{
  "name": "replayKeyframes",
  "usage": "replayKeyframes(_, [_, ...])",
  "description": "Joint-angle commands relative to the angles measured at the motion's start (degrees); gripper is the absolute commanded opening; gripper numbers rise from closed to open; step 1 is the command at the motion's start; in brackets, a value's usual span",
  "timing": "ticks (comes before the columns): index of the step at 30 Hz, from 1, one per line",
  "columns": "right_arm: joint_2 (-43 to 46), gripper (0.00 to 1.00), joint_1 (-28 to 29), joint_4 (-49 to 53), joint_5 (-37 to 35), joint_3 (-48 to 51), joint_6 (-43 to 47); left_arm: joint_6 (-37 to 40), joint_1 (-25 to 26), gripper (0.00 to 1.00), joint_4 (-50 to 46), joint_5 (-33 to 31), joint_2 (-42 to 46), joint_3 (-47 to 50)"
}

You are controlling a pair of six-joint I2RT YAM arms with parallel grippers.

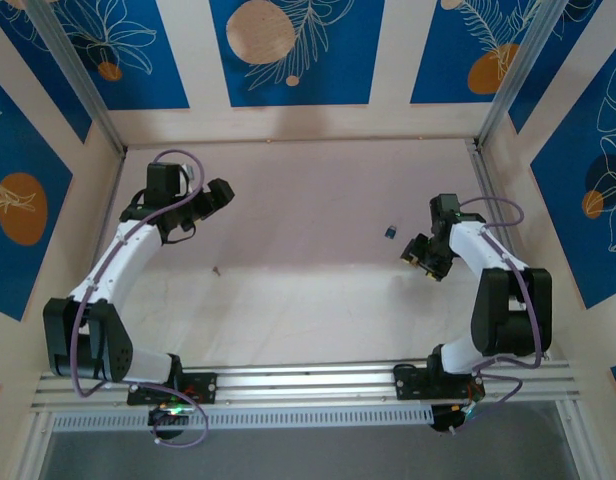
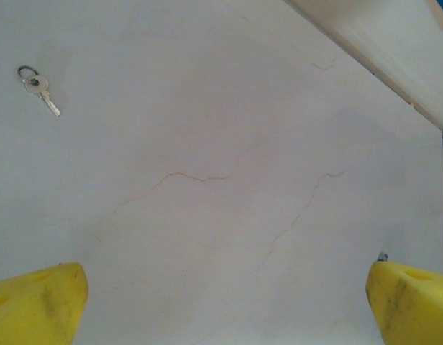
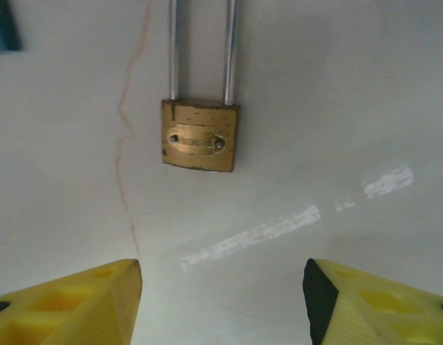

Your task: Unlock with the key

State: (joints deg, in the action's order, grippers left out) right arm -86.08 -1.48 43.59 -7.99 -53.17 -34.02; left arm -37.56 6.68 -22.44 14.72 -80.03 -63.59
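The brass padlock (image 3: 200,134) lies flat on the table with its long silver shackle (image 3: 173,50) pointing away from me. It rests just ahead of my right gripper (image 3: 221,277) (image 1: 416,252), whose yellow fingers stand apart with nothing between them. A small dark blue object shows on the table left of and beyond that gripper, and its blue edge (image 3: 2,25) sits at the top left corner of the right wrist view. My left gripper (image 1: 220,192) (image 2: 226,287) hovers wide open over bare table at the far left.
A plain silver key on a ring (image 2: 39,88) lies on the table in the left wrist view, far ahead of the left fingers. A tiny object (image 1: 216,269) rests on the table below the left gripper. Walls and metal posts (image 1: 83,80) enclose the table.
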Motion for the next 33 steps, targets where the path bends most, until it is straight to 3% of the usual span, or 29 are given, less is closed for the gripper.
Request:
replayKeyframes(1, [-1.6, 0.63, 0.1, 1.4, 1.8, -0.3, 0.2, 0.4, 0.5, 0.99, -2.2, 0.6, -1.2, -2.3])
replayKeyframes(15, [-9.5, 0.63, 0.4, 0.8, -2.6, -6.7, 2.9, 0.1, 0.5, 0.99, -1.8, 1.0, -2.3, -2.2])
replayKeyframes(17, [-11.3, 0.56, 0.5, 1.8, -3.9, -8.3, 3.8, 0.1, 0.5, 0.99, -1.7, 1.2, -2.3, -2.3])
replayKeyframes(33, [-15.2, 0.51, 0.3, 0.3, -3.3, -10.9, 5.5, -1.0, 0.5, 0.99, -1.1, 3.1, -1.7, -2.1])
